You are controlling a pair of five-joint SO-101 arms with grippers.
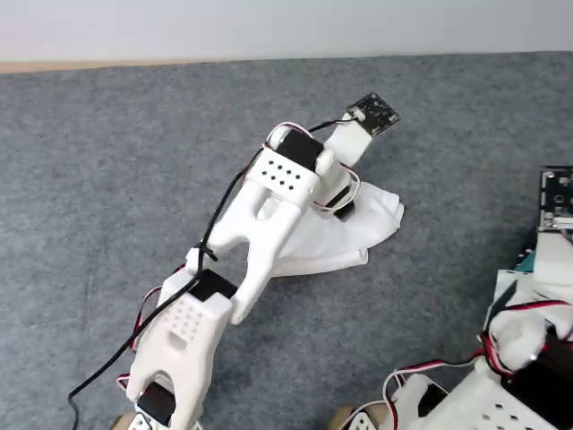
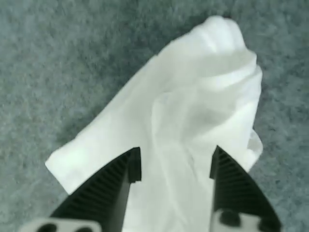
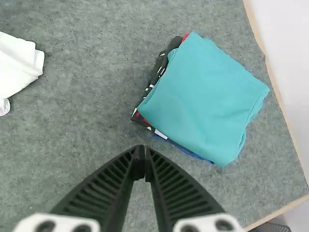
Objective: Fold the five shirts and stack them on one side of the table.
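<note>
Hovering over crumpled white shirt [image 2: 193, 96] near table [image 1: 107, 161] middle, left gripper [image 2: 174, 162] spread wide, fingers [image 2: 120, 179] straddling cloth, nothing gripped. Closed and empty, right gripper [image 3: 145, 166] beside folded stack [image 3: 203, 96] by table's right edge: teal shirt [image 3: 217, 82] on top, darker shirts [image 3: 157, 77] under it.

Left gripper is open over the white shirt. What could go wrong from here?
The white shirt lies bunched in loose layers, so the open left gripper may pinch only one layer and pull it apart. The folded stack, teal shirt on top, sits close to the table edge; a sloppy placement might push it off.
</note>
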